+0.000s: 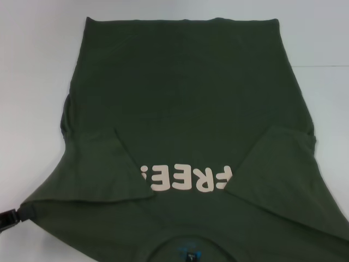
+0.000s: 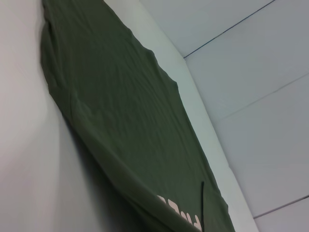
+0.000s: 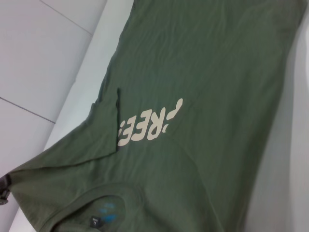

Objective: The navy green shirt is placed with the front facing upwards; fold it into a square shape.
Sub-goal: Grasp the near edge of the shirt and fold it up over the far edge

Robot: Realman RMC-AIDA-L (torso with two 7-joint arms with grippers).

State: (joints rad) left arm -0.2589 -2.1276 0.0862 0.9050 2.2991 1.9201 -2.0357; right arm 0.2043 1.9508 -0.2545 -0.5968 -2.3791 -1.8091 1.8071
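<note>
The left gripper (image 1: 12,216), lower left of frame, pinches the shoulder edge of the navy green shirt (image 1: 185,103), spread lettering-up across the white table (image 1: 38,65), both sleeves folded inward.

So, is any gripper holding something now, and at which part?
The left gripper pinches the navy green shirt at its left shoulder corner, near the folded-in sleeve. The right gripper most likely holds the shirt too.
</note>
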